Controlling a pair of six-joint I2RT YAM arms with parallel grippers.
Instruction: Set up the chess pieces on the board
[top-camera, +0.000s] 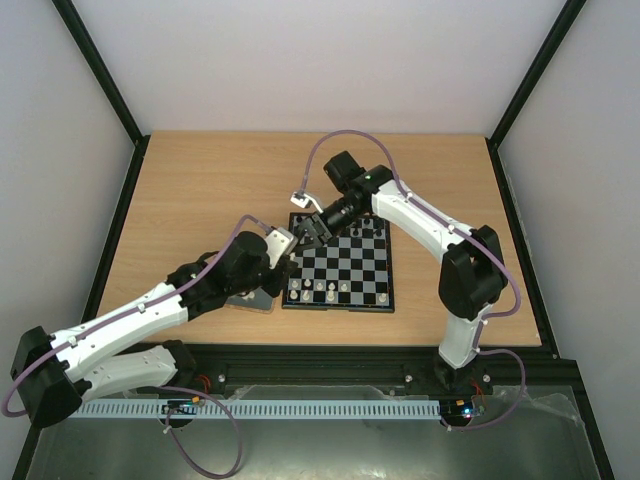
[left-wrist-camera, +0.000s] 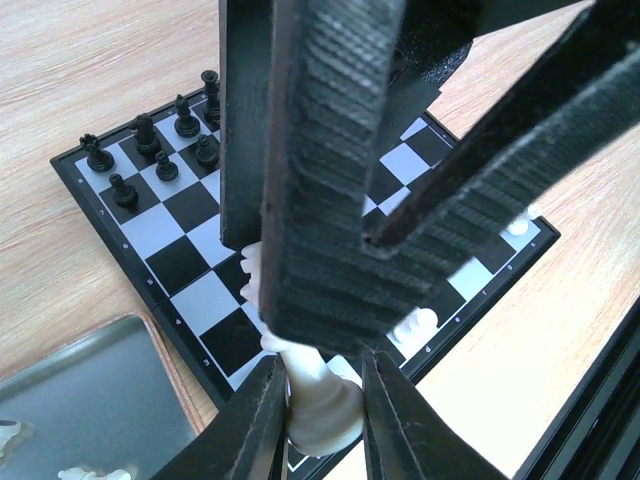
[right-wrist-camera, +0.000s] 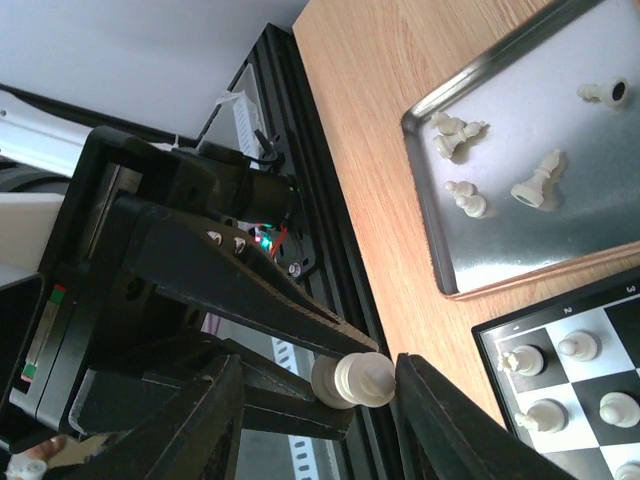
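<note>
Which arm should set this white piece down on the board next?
Right, probably. The left gripper is shut on the white piece by the edge of the board; the right gripper straddles it, jaws open, ready to take it.

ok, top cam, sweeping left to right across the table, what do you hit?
In order: left arm's elbow joint → grey tray, mostly hidden under that arm's wrist → chessboard → right arm's elbow joint.
</note>
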